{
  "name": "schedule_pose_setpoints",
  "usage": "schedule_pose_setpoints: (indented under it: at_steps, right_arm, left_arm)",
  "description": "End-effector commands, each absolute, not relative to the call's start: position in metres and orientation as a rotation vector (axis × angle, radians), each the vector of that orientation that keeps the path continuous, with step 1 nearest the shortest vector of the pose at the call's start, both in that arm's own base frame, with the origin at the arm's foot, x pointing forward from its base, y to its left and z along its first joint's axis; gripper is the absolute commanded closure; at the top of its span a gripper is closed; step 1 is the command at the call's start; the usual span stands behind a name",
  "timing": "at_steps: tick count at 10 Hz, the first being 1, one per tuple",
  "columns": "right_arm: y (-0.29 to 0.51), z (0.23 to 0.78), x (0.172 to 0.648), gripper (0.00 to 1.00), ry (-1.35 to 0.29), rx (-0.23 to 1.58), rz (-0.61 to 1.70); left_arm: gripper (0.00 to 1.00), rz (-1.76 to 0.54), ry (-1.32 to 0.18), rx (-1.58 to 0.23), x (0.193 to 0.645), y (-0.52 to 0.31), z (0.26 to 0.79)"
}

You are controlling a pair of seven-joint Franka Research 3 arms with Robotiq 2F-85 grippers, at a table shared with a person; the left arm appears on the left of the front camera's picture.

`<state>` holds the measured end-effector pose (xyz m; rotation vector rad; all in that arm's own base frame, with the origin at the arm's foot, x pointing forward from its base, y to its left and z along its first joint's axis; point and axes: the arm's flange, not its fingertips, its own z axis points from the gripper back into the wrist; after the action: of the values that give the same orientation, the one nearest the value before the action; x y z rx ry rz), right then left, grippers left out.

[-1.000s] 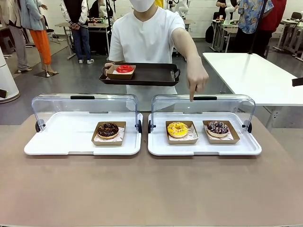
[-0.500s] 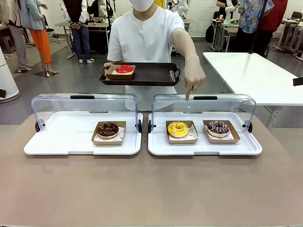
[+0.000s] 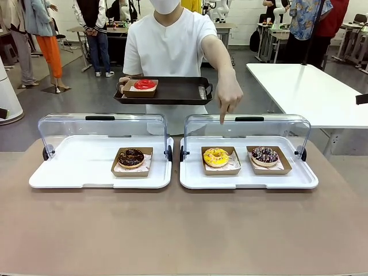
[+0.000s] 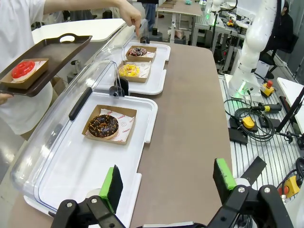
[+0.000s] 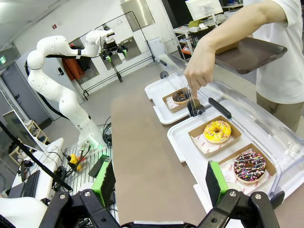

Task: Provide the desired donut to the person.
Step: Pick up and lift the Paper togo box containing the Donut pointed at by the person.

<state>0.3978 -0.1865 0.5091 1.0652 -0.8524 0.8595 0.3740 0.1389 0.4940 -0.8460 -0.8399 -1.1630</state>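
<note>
The person (image 3: 169,46) stands at the far side and holds a dark tray (image 3: 178,91) carrying a red donut (image 3: 145,84) in a cardboard box. Their other hand (image 3: 228,95) points a finger down at the clear lid above the yellow donut (image 3: 216,156) (image 5: 217,131) (image 4: 129,71). A dark sprinkled donut (image 3: 264,154) (image 5: 249,166) sits to its right in the same white tray (image 3: 195,181). A chocolate donut (image 3: 131,157) (image 4: 103,126) lies in the left white tray (image 3: 69,178). My left gripper (image 4: 168,183) and right gripper (image 5: 159,183) are open, holding nothing, well back from the trays.
Both white trays have clear hinged lids (image 3: 103,127) raised at the far edge. Brown tabletop (image 3: 184,230) lies bare between me and the trays. A white table (image 3: 310,92) stands at the back right, and other people stand farther off.
The person's pointing hand has shifted left, from between the two right-tray donuts to above the yellow one. The dark tray has drifted slightly left. My grippers have not moved.
</note>
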Motion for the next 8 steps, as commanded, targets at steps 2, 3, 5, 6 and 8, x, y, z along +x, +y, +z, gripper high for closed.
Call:
schedule_pose_setpoints:
  at_steps: [2, 3, 5, 6, 8]
  right_arm:
    - [-0.1854, 0.5094, 0.3979, 0.0, -0.854, 1.068, 0.861]
    - [-0.1854, 0.5094, 0.3979, 0.0, -0.854, 1.068, 0.861]
    - [-0.1854, 0.5094, 0.3979, 0.0, -0.854, 1.068, 0.861]
    - [-0.1854, 0.5094, 0.3979, 0.0, -0.854, 1.068, 0.861]
    - [-0.1854, 0.5094, 0.3979, 0.0, -0.854, 1.068, 0.861]
  left_arm:
    - [0.0, -1.161, -0.86, -0.849, 0.3706, 0.1372, 0.4945]
    - [0.0, -1.161, -0.86, -0.849, 0.3706, 0.1372, 0.4945]
    - [0.0, -1.161, -0.86, -0.849, 0.3706, 0.1372, 0.4945]
    - [0.0, -1.161, -0.86, -0.849, 0.3706, 0.1372, 0.4945]
    - [0.0, -1.161, -0.86, -0.849, 0.3706, 0.1372, 0.4945]
